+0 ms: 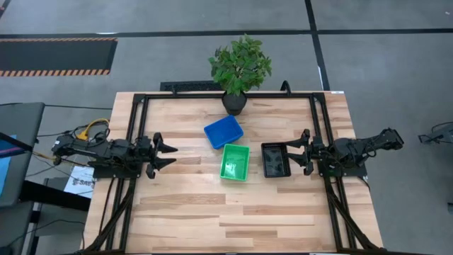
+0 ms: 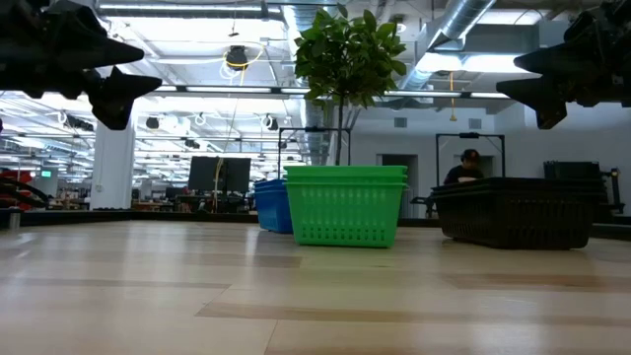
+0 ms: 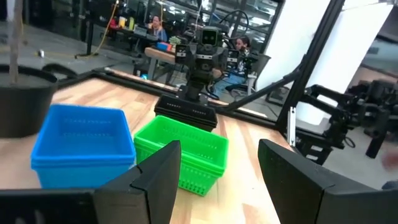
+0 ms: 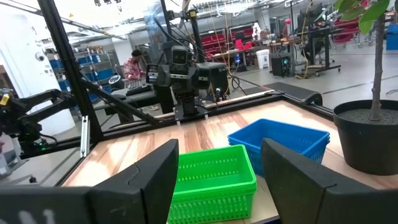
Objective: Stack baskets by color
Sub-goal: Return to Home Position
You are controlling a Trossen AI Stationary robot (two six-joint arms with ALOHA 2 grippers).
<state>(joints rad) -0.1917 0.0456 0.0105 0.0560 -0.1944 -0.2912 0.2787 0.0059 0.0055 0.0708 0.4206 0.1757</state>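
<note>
Nothing written can be read in any view: no words, brand or number. A white sheet (image 1: 76, 183) lying just off the left edge of the table (image 1: 233, 212) bears dark print too small to make out. The only plain marking is the orange-and-black warning stripes along the edges of a dark floor mat (image 1: 56, 55), on the floor beyond the table's far left corner
</note>
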